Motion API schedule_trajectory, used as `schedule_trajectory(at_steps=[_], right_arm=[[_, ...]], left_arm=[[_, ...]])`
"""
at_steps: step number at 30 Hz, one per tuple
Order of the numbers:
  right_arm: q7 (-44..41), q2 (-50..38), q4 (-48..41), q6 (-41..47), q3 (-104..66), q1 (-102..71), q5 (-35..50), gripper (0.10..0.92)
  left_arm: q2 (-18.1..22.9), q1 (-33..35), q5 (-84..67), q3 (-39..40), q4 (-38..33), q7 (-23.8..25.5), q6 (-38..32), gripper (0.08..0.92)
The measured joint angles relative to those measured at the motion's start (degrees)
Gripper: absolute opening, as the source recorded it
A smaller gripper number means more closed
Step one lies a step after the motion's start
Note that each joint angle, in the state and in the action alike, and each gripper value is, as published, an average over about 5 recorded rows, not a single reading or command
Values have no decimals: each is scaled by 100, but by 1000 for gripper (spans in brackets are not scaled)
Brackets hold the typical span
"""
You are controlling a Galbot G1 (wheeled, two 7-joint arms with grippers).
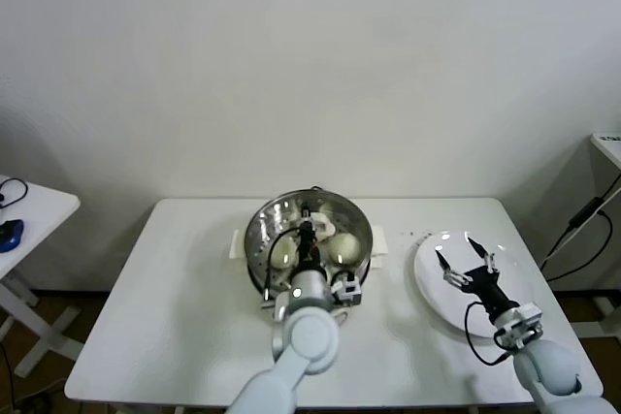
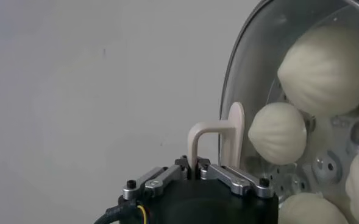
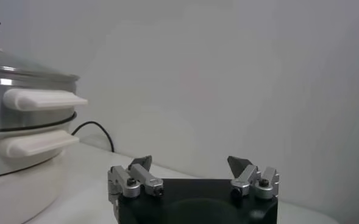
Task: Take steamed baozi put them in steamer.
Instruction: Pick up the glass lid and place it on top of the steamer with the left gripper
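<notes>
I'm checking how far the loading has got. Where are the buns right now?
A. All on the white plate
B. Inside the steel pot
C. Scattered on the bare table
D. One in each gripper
B: the head view shows buns lying inside the steel pot, the white plate at the right holds none, and the left wrist view shows four of them under the glass lid.

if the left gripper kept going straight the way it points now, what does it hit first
Probably the wall behind the table, past the glass lid it is shut on by the handle, covering the steamer; below the gripper lie the baozi inside, though depth is hard to judge.
</notes>
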State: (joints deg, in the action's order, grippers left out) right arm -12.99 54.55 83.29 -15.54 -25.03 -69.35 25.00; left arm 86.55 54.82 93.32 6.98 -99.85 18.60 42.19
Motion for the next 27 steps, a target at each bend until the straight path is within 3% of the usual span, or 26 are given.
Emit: schedule_trajectory(at_steps=[20, 27], right_arm=[[-43, 4, -2, 5, 5, 27, 5, 823], [-57, -3, -18, 11, 22, 47, -2, 823]], left_arm=[[-35, 20, -91, -8, 41, -134, 0, 158], [-75, 55, -141, -24, -40, -127, 8, 316]])
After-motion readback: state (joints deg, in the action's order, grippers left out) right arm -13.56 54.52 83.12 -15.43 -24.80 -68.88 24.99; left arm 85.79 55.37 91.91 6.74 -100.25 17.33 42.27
